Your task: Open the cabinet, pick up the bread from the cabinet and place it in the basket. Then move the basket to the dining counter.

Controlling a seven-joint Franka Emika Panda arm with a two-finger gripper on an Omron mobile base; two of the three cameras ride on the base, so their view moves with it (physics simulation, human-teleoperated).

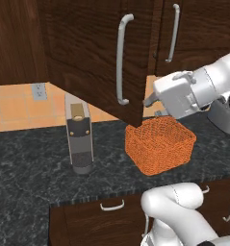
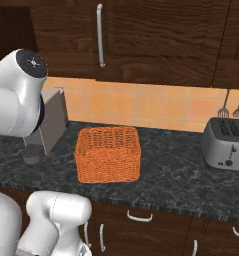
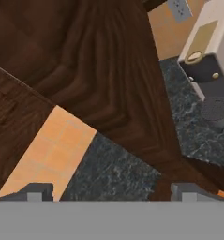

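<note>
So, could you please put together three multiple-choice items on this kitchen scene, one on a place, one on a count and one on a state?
1. Where does the basket stand?
A. on the black worktop
B. inside the cabinet
C. on the toaster

2. How many utensils hang on the wall above the toaster?
A. none
B. two
C. five

3. How does the cabinet door by the gripper stand?
A. shut flush
C. taken off
B. swung open

Answers: 1 A, the basket rests on the dark stone beside the coffee machine. 2 B, two utensils hang there. 3 B, the door juts out over the worktop.
</note>
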